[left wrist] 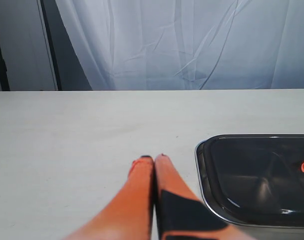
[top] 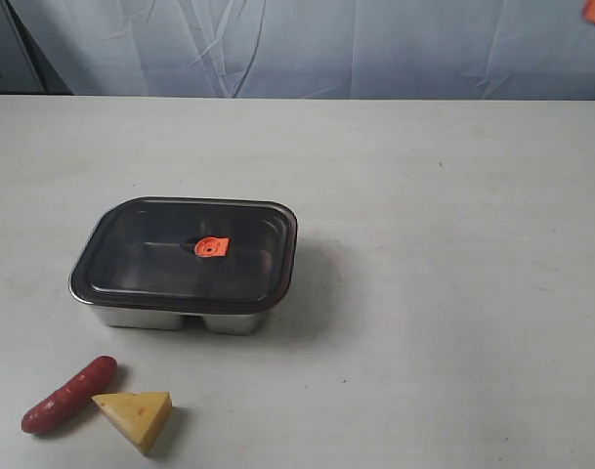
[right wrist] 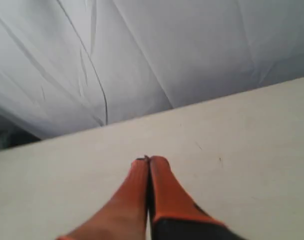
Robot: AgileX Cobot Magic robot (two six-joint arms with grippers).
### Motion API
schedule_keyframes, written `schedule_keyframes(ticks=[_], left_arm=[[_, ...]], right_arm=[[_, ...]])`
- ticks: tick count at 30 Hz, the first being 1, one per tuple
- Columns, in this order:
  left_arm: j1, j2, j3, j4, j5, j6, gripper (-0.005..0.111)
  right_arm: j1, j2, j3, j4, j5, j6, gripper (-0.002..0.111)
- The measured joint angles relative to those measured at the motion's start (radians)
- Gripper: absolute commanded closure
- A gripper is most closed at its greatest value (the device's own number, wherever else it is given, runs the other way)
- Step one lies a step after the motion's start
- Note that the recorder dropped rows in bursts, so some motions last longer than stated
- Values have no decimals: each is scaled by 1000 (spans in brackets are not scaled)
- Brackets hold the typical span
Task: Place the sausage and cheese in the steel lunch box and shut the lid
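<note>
Covering steel lunch box (top: 141,316), tinted lid (top: 170,254) dims inside; L-wrist view crops both.

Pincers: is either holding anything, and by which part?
Nothing held. The left pincer and right pincer are shut on nothing; sausage and cheese lie loose on the table.

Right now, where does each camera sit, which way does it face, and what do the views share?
Exterior view: high up, looking down the table toward the curtain; lidded steel lunch box, sausage, cheese; right claw's tip at the top right corner.
Left wrist view: low over the table, facing the curtain; shut left claw, box corner beside it.
Right wrist view: tilted, facing table and curtain; shut right claw.
Shared: exterior and left wrist both show the lid.
</note>
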Motion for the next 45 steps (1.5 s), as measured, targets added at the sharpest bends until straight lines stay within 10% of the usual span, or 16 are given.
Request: schedule_keyframes(ticks=[7,18,45], left_arm=[[0,0,0,0,0,0,107],[0,0,0,0,0,0,107],[0,0,0,7,0,0,107]], right_arm=[[1,472,-233,396,177,-455,64],[8,929,-349,989,626,-905,66],[67,1122,-352,1133,751,-1058,66]])
